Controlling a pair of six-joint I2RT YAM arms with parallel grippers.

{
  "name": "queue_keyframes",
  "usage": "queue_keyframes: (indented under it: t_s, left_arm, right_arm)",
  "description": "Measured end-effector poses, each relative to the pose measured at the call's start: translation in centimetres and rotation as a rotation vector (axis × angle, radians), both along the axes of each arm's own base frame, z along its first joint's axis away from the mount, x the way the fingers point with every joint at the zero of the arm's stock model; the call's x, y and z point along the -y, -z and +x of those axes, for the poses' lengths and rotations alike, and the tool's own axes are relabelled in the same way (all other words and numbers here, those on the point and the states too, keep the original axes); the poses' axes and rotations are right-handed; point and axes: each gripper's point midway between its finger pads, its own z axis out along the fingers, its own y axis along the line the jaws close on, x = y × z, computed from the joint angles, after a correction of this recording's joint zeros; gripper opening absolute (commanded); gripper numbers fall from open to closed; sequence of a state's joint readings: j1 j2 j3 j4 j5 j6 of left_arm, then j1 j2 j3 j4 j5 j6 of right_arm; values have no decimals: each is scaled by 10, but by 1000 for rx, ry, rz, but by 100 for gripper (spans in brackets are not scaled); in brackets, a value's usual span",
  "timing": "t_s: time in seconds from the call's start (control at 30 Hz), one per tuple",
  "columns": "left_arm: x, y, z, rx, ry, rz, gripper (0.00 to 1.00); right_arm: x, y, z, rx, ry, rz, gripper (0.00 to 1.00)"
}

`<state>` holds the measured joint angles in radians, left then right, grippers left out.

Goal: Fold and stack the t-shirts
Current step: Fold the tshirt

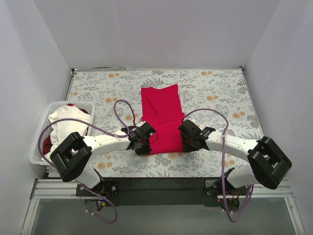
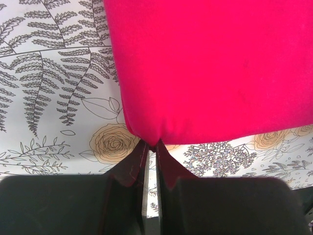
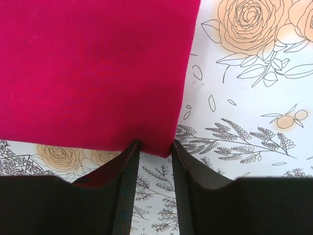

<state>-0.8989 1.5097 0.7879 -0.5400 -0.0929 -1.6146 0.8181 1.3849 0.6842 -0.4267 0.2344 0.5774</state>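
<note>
Crimson t-shirt front and centre, lying flat on the floral cloth as a long narrow strip running from 12 o'clock down to 6. That shape suggests the sides are already turned in and the lengthwise fold is the step in hand. Both arms are down at its near hem, one per corner, which is how you'd set up to carry the hem away to 12 without the cloth skewing. At the 7 o'clock corner, the left gripper has its fingers pressed nearly together, and the crimson t-shirt puckers to a point right at the tips. I'd call that a pinch on the corner. At 5 o'clock, the right gripper is a different story: its fingers stand a little apart with the corner lying flat between the tips and no bunching, so I judge it is straddling, not clamping. It would need to close before any lift, or that side may be left behind. Over at 9 o'clock the white basket holds a white t-shirt heaped on something red, well apart from the action and not yet folded.
</note>
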Motion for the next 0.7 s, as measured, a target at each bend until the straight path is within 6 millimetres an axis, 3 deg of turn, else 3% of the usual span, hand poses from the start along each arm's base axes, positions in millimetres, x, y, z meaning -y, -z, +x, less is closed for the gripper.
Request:
queue_keyframes:
  t_s: [0.2,0.3,0.37,0.6,0.7]
  left_arm:
    - [0,0,0,0,-2,-1,0]
    - [0,0,0,-1,-1,0,0]
    - [0,0,-1,-2,0,0,0]
    - [2,0,-7,-24,18,-4,0]
    - [7,1,-27,-57,62,1,0]
  right_arm:
    - [0,1,0,6,4,8,32]
    - [-3,1,-1,-2,3,21,18]
    - [-6,0,-1,-7,-2,32,2]
    - [-8,-3,-5,-24,-32,45,1]
    - [-8,-3,-24,-77,-76,69,1]
